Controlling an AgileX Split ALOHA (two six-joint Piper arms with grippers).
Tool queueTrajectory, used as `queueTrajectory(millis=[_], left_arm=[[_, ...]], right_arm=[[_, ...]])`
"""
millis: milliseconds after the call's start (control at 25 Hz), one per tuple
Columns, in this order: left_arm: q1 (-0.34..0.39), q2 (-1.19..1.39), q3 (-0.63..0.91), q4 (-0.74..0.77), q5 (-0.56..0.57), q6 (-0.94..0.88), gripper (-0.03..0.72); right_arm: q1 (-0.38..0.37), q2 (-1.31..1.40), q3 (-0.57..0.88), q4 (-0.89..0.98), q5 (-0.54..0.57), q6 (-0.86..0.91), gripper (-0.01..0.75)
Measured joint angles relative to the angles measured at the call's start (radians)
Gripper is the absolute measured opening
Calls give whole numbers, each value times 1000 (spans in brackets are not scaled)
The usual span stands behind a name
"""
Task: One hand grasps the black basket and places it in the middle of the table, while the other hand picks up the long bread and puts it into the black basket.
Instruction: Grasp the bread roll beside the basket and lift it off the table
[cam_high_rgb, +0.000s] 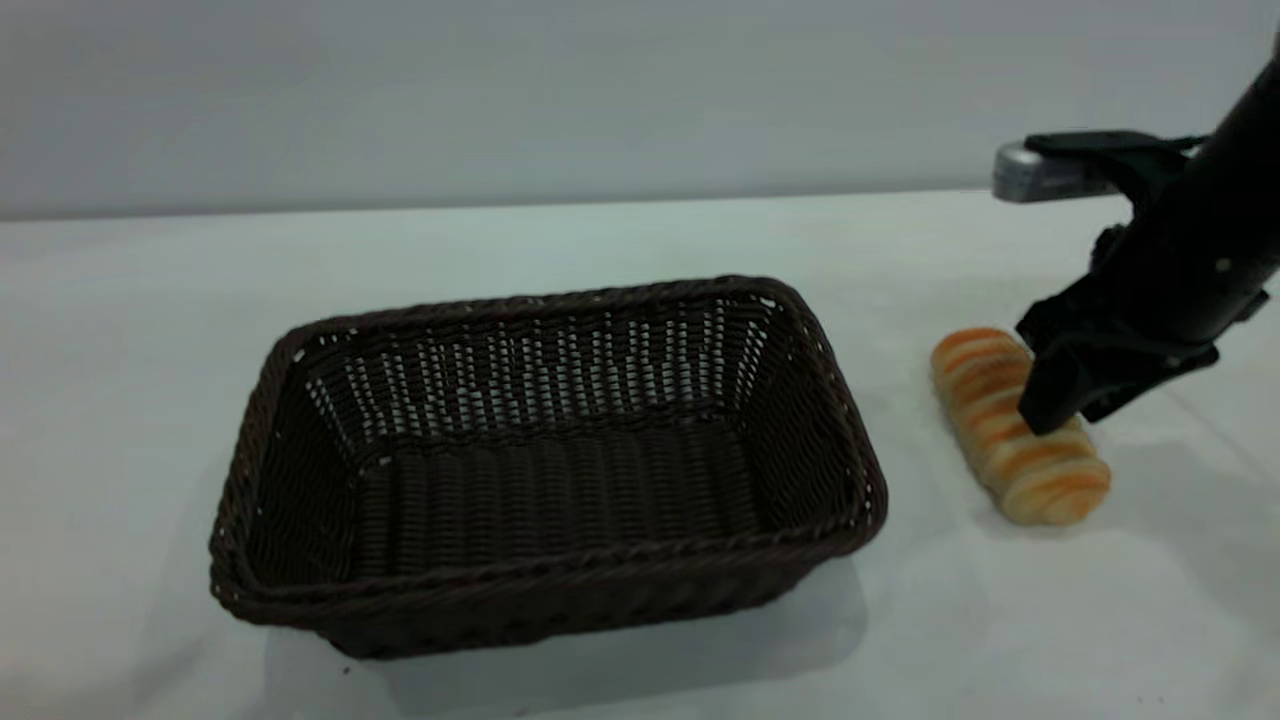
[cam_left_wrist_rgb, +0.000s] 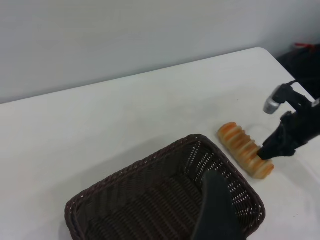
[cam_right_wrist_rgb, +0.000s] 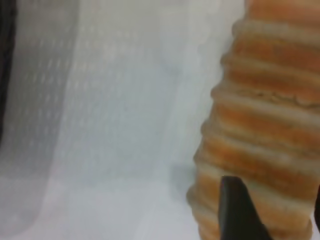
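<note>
The black basket (cam_high_rgb: 545, 470) stands empty and upright on the white table (cam_high_rgb: 150, 330), about mid-table; it also shows in the left wrist view (cam_left_wrist_rgb: 165, 200). The long bread (cam_high_rgb: 1015, 440) lies flat on the table to the basket's right, striped orange and cream. My right gripper (cam_high_rgb: 1050, 410) is down over the middle of the bread, its fingers apart, with the bread (cam_right_wrist_rgb: 270, 125) showing between them. The bread rests on the table. My left gripper (cam_left_wrist_rgb: 216, 200) hangs above the basket's near rim, outside the exterior view. The right gripper (cam_left_wrist_rgb: 270, 152) and bread (cam_left_wrist_rgb: 245, 149) show there too.
A plain grey wall runs behind the table. The table's far right corner (cam_left_wrist_rgb: 265, 50) shows in the left wrist view. Bare tabletop lies left of the basket and between basket and bread (cam_high_rgb: 905, 480).
</note>
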Motion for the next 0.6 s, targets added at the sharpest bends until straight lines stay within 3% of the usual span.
queueTrajectory(millis=[600], left_arm=[[0,0,0,-62,9,52,576]], right_arm=[[0,76,-18,-9,-18,0,342]])
